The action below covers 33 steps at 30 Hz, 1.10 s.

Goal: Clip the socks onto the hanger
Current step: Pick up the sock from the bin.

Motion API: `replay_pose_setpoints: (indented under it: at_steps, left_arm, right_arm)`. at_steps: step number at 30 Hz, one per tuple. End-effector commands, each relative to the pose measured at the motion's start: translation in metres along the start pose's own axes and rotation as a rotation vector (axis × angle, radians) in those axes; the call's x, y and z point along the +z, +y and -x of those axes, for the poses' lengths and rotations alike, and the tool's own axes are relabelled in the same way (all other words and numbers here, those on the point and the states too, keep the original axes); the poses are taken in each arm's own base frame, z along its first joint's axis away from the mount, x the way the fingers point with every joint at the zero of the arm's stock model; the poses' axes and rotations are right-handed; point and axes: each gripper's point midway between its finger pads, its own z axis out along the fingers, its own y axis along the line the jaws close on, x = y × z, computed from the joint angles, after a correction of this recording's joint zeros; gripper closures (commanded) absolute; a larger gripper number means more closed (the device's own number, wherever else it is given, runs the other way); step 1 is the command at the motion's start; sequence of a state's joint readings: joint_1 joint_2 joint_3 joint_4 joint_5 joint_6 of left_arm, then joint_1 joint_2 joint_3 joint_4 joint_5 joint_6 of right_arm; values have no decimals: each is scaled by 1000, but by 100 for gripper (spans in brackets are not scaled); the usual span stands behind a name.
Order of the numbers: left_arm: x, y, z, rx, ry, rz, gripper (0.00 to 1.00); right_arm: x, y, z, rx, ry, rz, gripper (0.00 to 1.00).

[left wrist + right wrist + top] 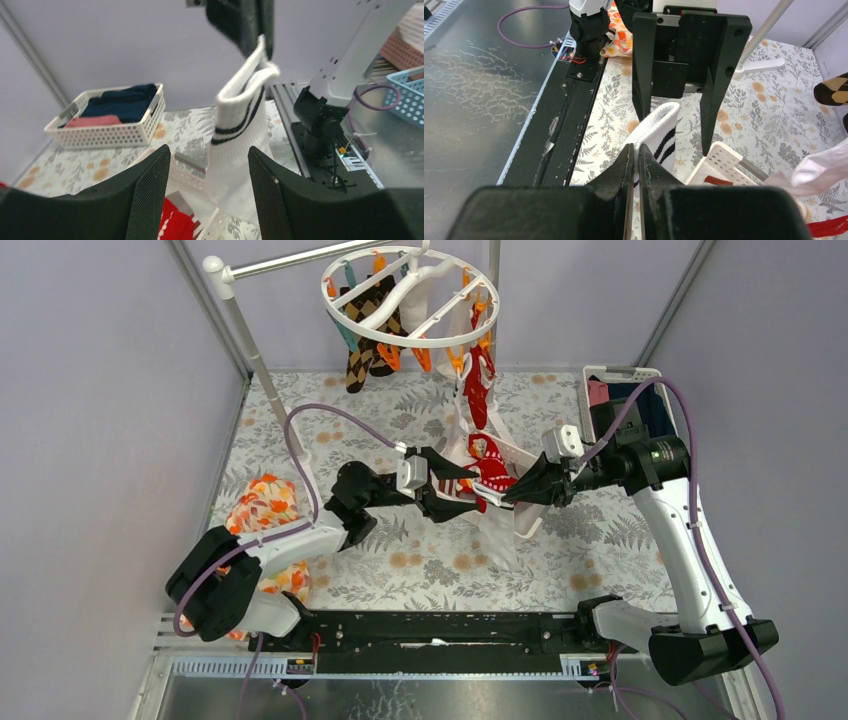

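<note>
Our left gripper stands partly open, one finger on each side of the white sock with black cuff stripes, and it has hold of nothing. The sock hangs over the middle of the table, above a white slatted basket. Our right gripper pinches the sock's cuff tight. Behind, the round white hanger carries argyle socks and a red sock.
</note>
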<state>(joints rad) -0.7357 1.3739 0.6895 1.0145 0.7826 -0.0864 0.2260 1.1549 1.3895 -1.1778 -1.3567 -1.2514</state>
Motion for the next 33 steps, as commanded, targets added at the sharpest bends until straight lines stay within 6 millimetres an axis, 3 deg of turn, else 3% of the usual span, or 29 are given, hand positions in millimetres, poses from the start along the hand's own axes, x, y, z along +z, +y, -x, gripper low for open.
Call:
replay_pose_setpoints:
  at_steps: [1, 12, 24, 28, 29, 33]
  left_arm:
    - [6, -23, 38, 64, -144, -113, 36]
    - [8, -36, 36, 2, -184, -184, 35]
    - [9, -39, 50, -61, -261, -187, 77]
    - [6, -40, 50, -56, -250, -174, 100]
    - [5, -39, 49, -58, -241, -157, 100]
    - [-4, -33, 36, -86, -175, -66, 100]
  right_arm:
    - [0, 7, 18, -23, -58, 18, 99]
    - [0, 7, 24, -9, -79, 23, 99]
    - [1, 2, 16, 22, -65, 10, 99]
    - [1, 1, 16, 35, -60, 2, 98]
    - [0, 1, 17, 39, -58, -2, 95]
    - [-2, -3, 19, 63, -52, -28, 51]
